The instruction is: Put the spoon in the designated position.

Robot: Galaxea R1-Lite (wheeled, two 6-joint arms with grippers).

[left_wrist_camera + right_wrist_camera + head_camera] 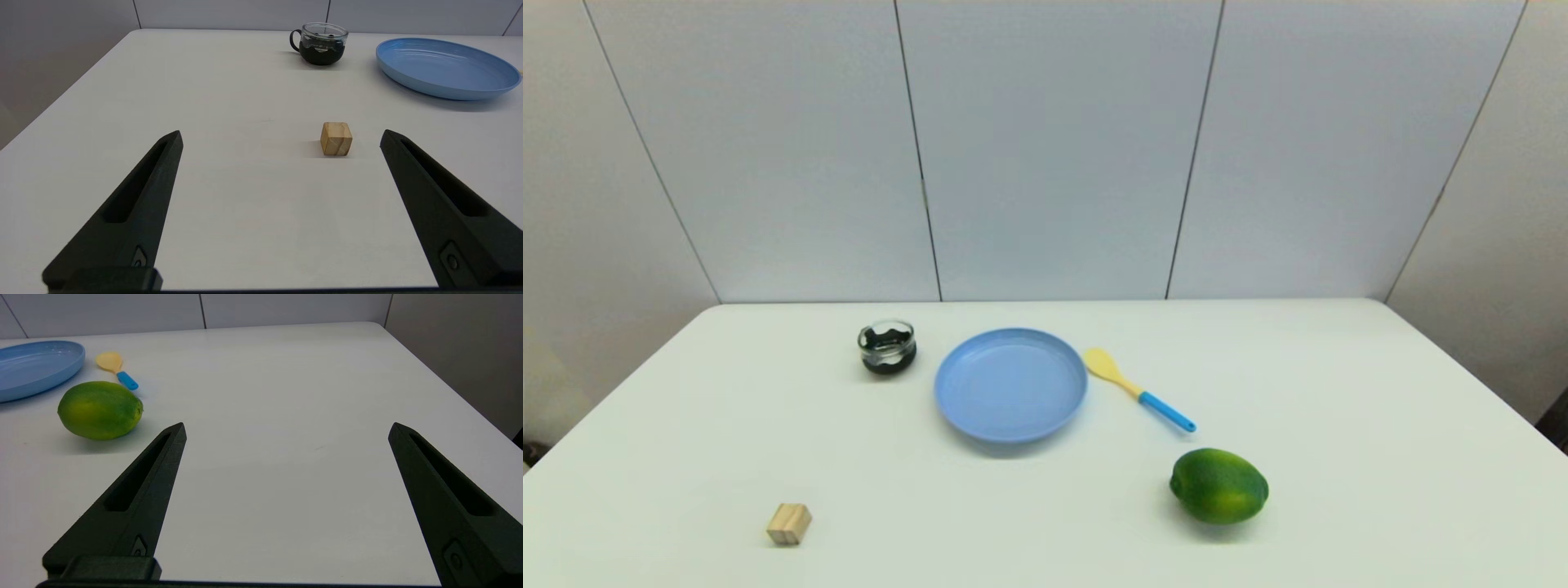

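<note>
Neither arm shows in the head view; both sit low at the near edge of the table [1339, 392], seen only through their own wrist cameras. The left tool [281, 136] hangs just above the table with its two black fingers [139, 204] spread wide and nothing between them, pointing across the table toward a small wooden cube [336, 139], which lies just beyond the fingertips. The right tool [287, 428] is posed the same way, fingers [445, 490] wide apart and holding nothing, aimed over bare table on the right side. The spoon [1137, 389] lies flat on the table just to the right of the light-blue plate [1010, 385], close to its rim but apart from it, its pale yellow bowl toward the far wall and its blue handle slanting toward the robot and rightward. A green lime [1219, 485] sits nearer the robot, just past the handle's end. A glass cup [887, 347] with dark contents stands left of the plate.
</note>
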